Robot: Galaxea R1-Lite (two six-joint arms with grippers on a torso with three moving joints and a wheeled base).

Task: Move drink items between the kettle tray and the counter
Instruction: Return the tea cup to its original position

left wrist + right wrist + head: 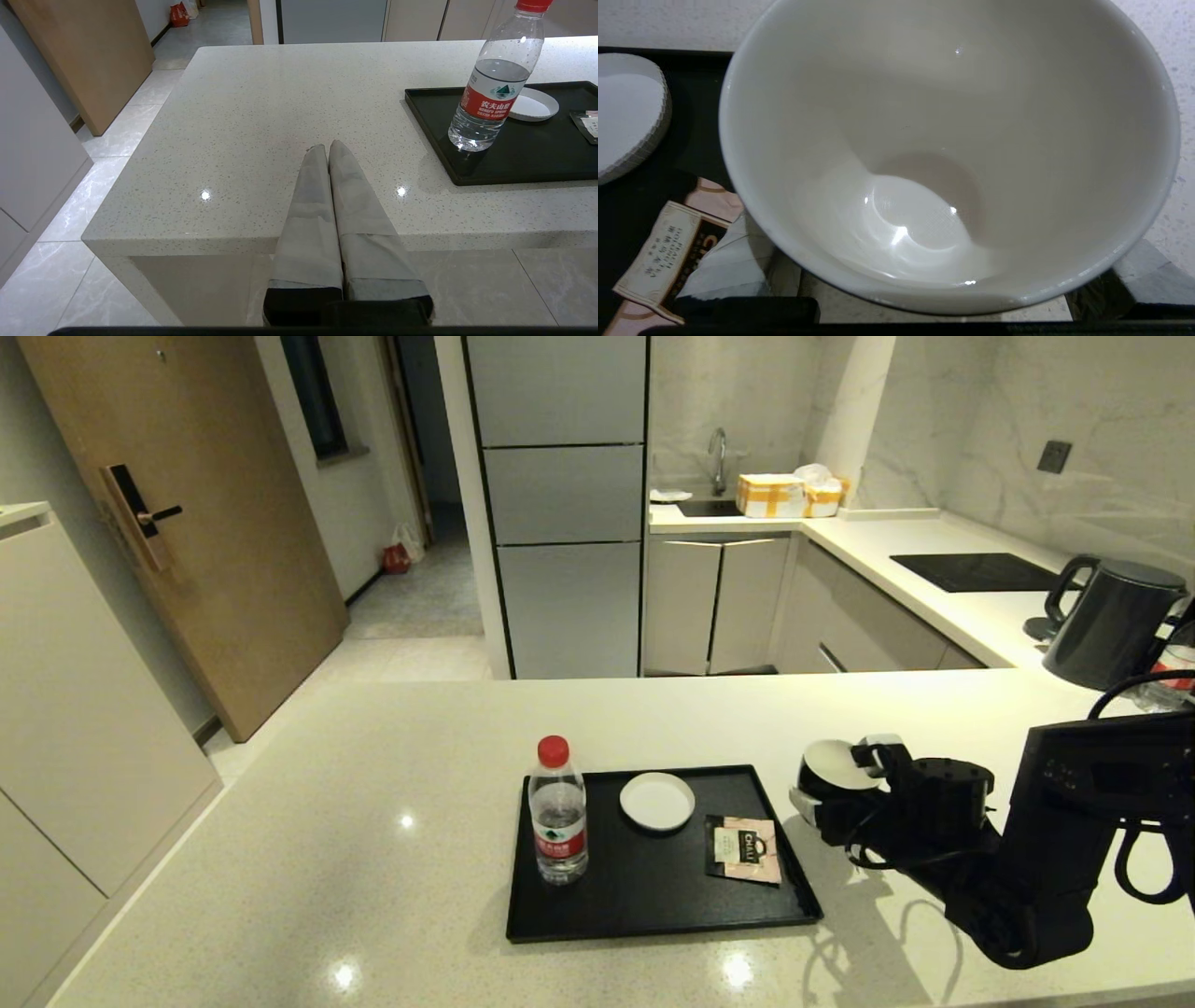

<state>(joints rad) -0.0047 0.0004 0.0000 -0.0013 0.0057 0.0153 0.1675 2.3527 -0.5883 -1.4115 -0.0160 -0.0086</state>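
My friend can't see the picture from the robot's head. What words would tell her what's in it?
The right gripper holds a black cup with a white inside, just right of a black tray on a white counter. On the tray are a water bottle, a small white dish and a tea sachet. A dark kettle stands far right.

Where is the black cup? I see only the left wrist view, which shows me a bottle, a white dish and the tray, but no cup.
Observer: The cup is held by the right gripper, tilted, just off the right rim of the tray.
Operator: Is something inside it?
Observer: No. The right wrist view shows its white inside bare.
Operator: Of the tea sachet I see only a corner. Where does it lie?
Observer: The tea sachet lies flat on the tray near the right rim, close to the cup.
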